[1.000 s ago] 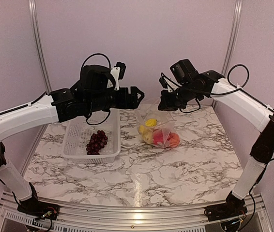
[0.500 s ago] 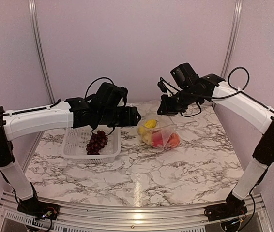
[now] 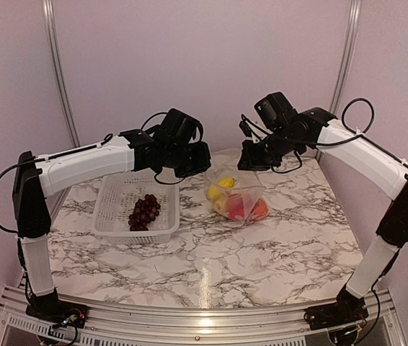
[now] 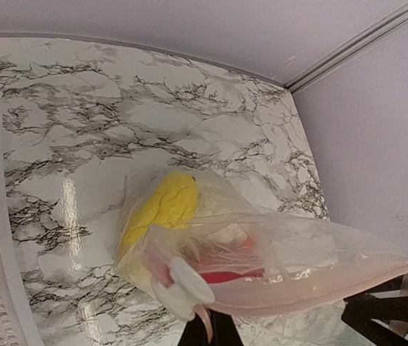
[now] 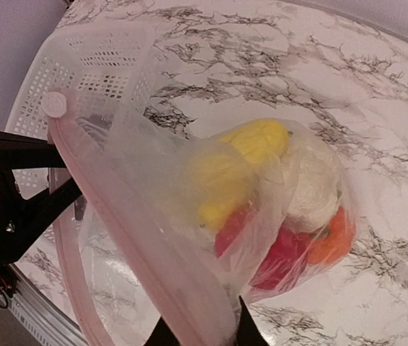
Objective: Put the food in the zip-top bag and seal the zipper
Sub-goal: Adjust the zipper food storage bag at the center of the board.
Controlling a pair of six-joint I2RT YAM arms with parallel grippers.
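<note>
Your left claw (image 4: 205,334) clenches the bag's zipper (image 5: 138,245) while your right claw opens. The grape bunch (image 3: 143,212) lies in the white basket (image 3: 117,196), centre-left.

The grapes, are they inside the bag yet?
No, still out. The grapes lie in the white basket, beside the bag, not inside it.

Clear zip-top bag (image 3: 236,198) with pinkish zipper (image 5: 132,222) shows yellow, red, orange food (image 5: 262,180); dark purple grapes (image 3: 144,211), white basket (image 3: 114,191), grey-veined marble table (image 3: 276,252).
</note>
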